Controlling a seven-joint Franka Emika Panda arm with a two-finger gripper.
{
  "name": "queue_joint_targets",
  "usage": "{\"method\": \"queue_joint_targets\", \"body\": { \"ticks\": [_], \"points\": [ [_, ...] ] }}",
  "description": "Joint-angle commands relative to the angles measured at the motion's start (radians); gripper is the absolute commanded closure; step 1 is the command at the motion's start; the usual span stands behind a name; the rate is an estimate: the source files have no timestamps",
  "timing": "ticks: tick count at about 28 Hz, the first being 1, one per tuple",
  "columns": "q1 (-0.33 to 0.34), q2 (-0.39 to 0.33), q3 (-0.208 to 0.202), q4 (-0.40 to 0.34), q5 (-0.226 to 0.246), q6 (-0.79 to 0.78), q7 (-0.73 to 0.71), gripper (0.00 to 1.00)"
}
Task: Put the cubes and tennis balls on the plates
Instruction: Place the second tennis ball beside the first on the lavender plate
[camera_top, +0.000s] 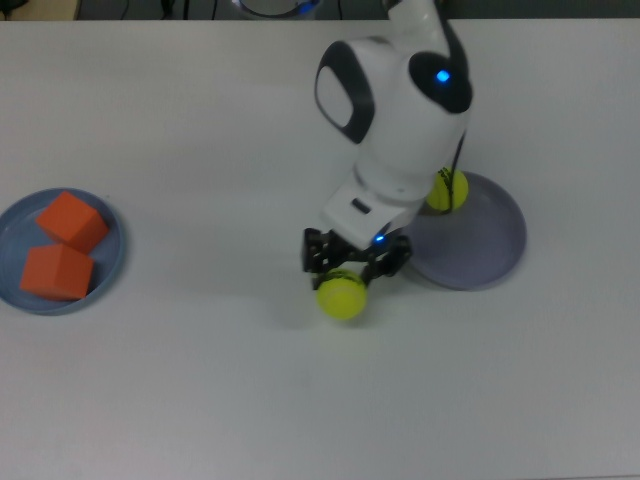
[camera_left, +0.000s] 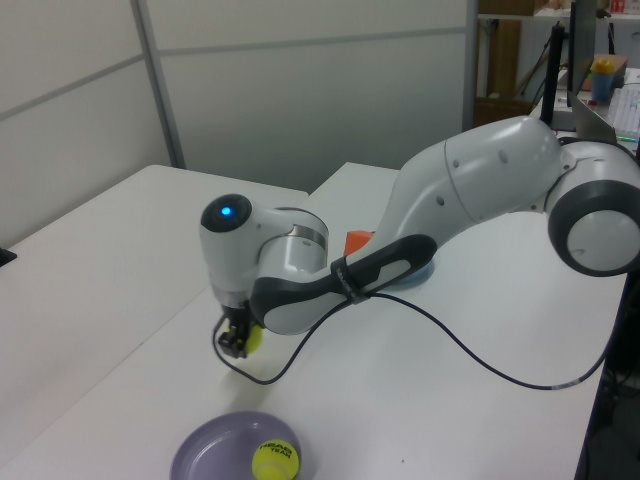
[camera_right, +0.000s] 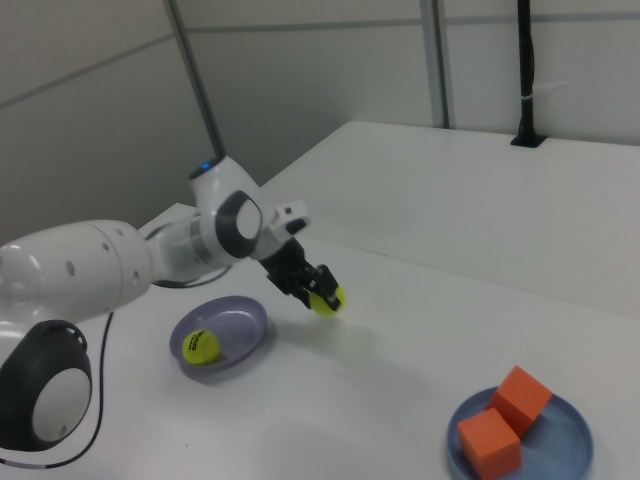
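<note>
A tennis ball (camera_top: 342, 297) is clamped between the fingers of the hand (camera_top: 356, 262), lifted clear of the worktop (camera_top: 200, 380), presumably for carrying. The lavender plate (camera_top: 482, 243), just beside the hand, already holds the other ball (camera_top: 447, 190). Both cubes (camera_top: 65, 245) are seated close together on the blue plate (camera_top: 112, 262).

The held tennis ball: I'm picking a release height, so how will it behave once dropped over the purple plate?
The tennis ball is round and fuzzy, so it will probably bounce and roll. The gripper holds it clear of the table. The purple plate looks shallow, and its rim may not stop it; it could bump the other ball.
</note>
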Motion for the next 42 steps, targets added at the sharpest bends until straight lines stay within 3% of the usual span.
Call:
{"method": "queue_joint_targets", "body": {
  "ticks": [1,5,6,7,8,10,19,22,26,27,29,32,40,42],
  "points": [
    [0.044,-0.055,0.059,-0.024,0.021,-0.095,0.026,1.00],
    [0.064,-0.064,0.094,-0.036,0.017,-0.165,0.049,1.00],
    [0.072,-0.066,0.098,-0.041,0.017,-0.179,0.057,0.95],
    [0.090,-0.066,0.101,-0.050,0.017,-0.197,0.083,0.66],
    [0.098,-0.067,0.101,-0.053,0.017,-0.203,0.098,0.48],
    [0.106,-0.066,0.101,-0.053,0.017,-0.205,0.133,0.00],
    [0.121,-0.077,0.101,-0.027,0.023,-0.208,0.184,0.00],
    [0.104,-0.127,0.098,-0.018,0.029,-0.217,0.149,0.00],
    [0.035,-0.214,0.096,-0.018,0.107,-0.254,0.042,0.00],
    [0.021,-0.254,0.084,-0.016,0.153,-0.263,-0.012,0.00],
    [0.014,-0.287,0.056,-0.016,0.181,-0.271,-0.058,0.00],
    [0.009,-0.348,-0.022,-0.018,0.221,-0.318,-0.142,0.00],
    [-0.003,-0.408,-0.163,-0.018,0.322,-0.433,-0.294,0.00],
    [-0.015,-0.423,-0.209,-0.018,0.377,-0.452,-0.352,0.00]
  ]
}}
